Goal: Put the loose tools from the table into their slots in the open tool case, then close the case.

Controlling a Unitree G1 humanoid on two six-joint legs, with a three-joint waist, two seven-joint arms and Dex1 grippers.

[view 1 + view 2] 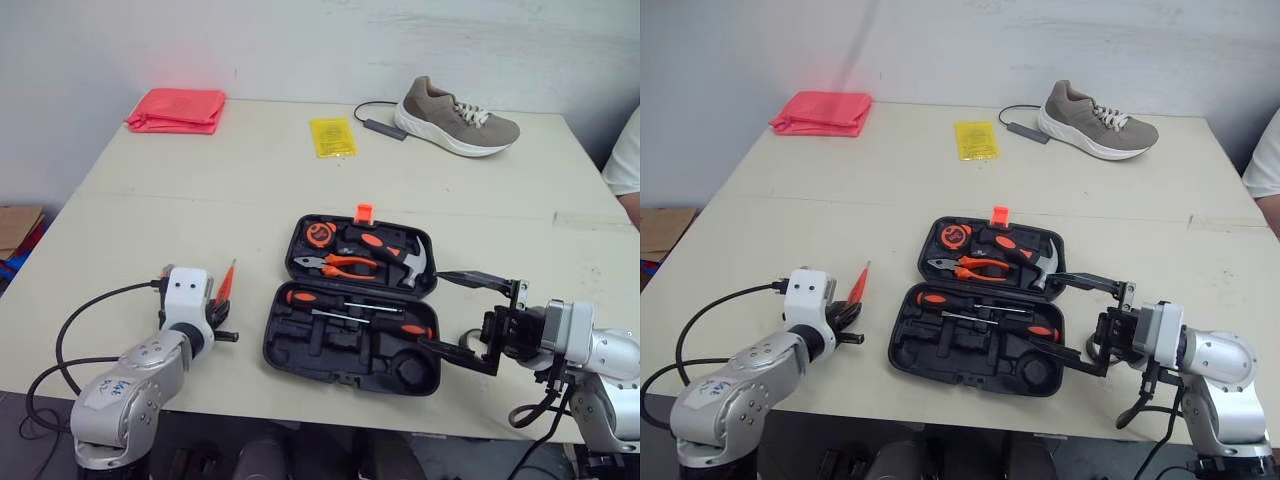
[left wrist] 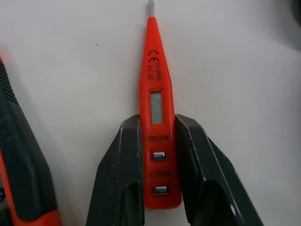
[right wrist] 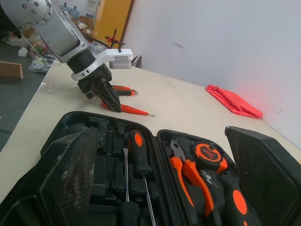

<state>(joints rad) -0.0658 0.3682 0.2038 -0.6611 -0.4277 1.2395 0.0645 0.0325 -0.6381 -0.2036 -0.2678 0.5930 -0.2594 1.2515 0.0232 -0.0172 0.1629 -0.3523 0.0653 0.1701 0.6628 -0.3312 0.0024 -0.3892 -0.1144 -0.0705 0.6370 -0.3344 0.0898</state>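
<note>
the red tester pen (image 2: 155,75) is smooth, shiny plastic, long and thin, with a pointy metal tip, a little grey window and two small buttons. it lies flat on the pale table (image 1: 200,190), just left of the black tool case (image 1: 325,350). the left gripper (image 2: 159,126) pinches the fat end of the pen, with one black finger touching each side. the case is open. it is hard plastic with shaped holes for tools. inside are pliers (image 1: 340,265) with orange handles, a hammer (image 1: 410,265), a round tape measure (image 1: 319,234) and two screwdrivers (image 1: 300,297). the right gripper (image 1: 432,310) is at the right side of the case, with its two flat fingers spread wide apart and nothing between them. the left wrist view shows the tiny writing on the pen, and beside the pen the black and orange handle (image 2: 21,169) of another loose tool. the right wrist view shows the pen's metal tip pointing away from the left gripper.
</note>
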